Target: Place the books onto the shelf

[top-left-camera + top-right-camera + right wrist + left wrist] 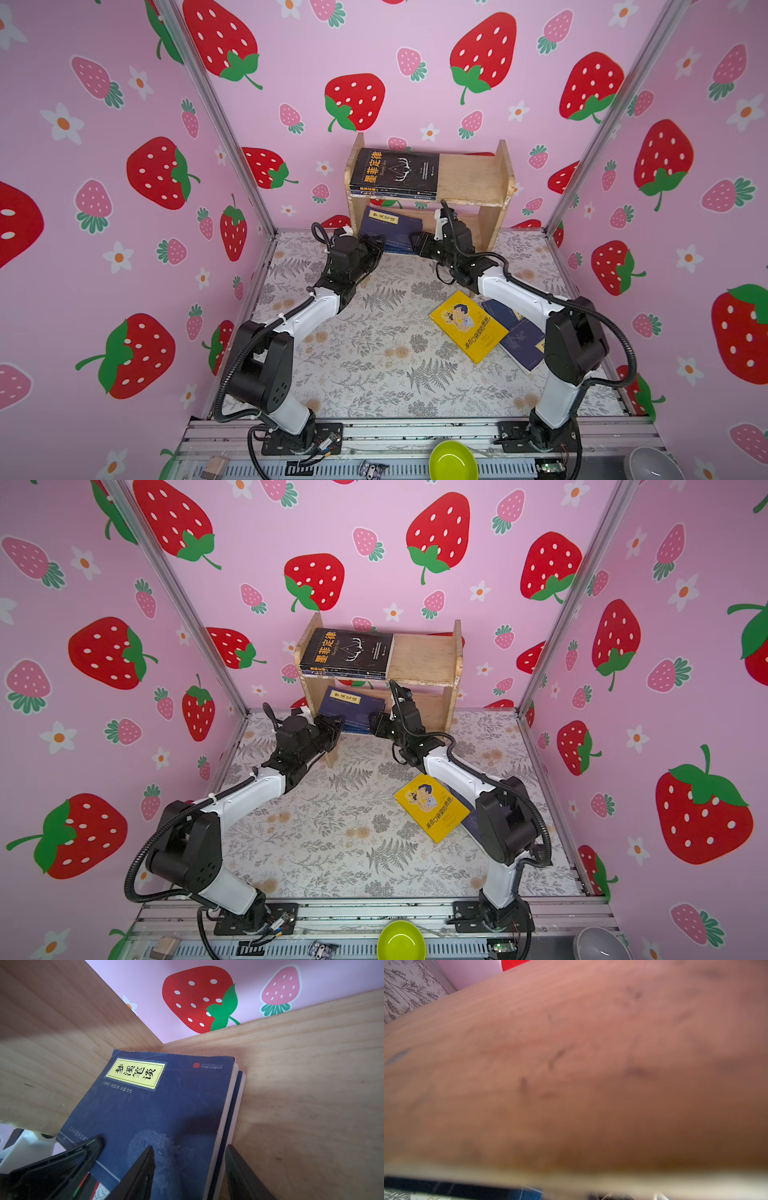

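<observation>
Because the navy books (166, 1105) are thin paperbacks, they are probably feeling light and bendy, and their smooth covers are likely sliding easily over each other. I am thinking the long page edge is the best place to take hold, pinching both books together. Two of them are lying one on the other, the top one tilted with its left side raised, on the bottom board of the shelf (473, 174) at 12 o'clock on the worktop (374, 353). They are sticking out a little at the front. The top one is showing a yellow label with black letters.

The left jaws are pressed together, touching its near corner at 9 o'clock. The right jaws are standing apart at 3 o'clock, one over the cover, one beside the page edge. A yellow book (467, 326) is lying at 4 o'clock.
</observation>
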Tool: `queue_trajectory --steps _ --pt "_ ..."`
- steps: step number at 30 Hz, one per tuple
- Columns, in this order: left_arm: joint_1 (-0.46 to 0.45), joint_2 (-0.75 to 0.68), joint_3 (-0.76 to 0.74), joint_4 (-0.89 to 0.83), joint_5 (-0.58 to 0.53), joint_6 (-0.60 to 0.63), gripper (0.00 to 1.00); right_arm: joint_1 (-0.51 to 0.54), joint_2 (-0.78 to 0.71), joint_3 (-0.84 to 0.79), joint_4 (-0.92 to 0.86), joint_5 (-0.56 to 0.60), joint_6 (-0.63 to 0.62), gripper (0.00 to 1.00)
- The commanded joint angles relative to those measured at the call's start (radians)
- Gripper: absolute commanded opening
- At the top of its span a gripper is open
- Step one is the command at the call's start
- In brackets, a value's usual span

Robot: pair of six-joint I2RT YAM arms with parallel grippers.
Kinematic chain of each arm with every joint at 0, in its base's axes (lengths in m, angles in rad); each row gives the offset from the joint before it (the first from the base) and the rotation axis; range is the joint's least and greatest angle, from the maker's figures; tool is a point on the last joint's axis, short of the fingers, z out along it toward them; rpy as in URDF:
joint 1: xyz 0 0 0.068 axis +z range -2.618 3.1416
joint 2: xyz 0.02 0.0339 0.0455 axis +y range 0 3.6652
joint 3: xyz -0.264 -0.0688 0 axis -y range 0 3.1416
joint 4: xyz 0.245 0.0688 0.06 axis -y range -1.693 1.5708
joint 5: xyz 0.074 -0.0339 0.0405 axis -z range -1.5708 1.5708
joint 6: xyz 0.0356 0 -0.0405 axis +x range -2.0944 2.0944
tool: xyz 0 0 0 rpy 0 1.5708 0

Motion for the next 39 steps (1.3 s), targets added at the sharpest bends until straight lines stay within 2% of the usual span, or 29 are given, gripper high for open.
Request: queue_trajectory --steps 1,16,24,25,27,29,31,37,39 --pt "-0.003 -0.005 -0.008 0.030 0.026 -0.005 0.00 -0.005 0.001 0.006 -0.080 0.019 -0.003 0.57" --pt "0.000 -0.014 -0.035 0.045 0.040 -0.022 0.00 0.011 0.029 0.018 -0.105 0.011 0.023 0.57" --pt "0.001 -0.018 -0.049 0.025 0.038 -0.027 0.00 0.026 0.056 0.030 -0.136 0.029 0.014 0.52" --pt "0.002 -0.022 -0.048 0.014 0.037 -0.025 0.04 0.028 0.060 0.030 -0.139 0.035 0.014 0.52" --pt "0.002 -0.033 -0.053 -0.005 0.029 -0.025 0.23 0.033 0.066 0.027 -0.142 0.046 0.015 0.52" --pt "0.002 -0.049 -0.058 -0.027 0.021 -0.023 0.36 0.034 0.073 0.028 -0.145 0.051 0.014 0.52" --pt "0.003 -0.069 -0.058 -0.075 0.007 -0.020 0.44 0.036 0.076 0.028 -0.147 0.053 0.015 0.49" --pt "0.006 -0.132 -0.066 -0.180 -0.052 -0.002 0.62 0.040 0.085 0.028 -0.151 0.062 0.012 0.47" --pt "0.015 -0.142 -0.049 -0.233 -0.059 0.023 0.65 0.044 0.086 0.024 -0.153 0.063 0.013 0.46"
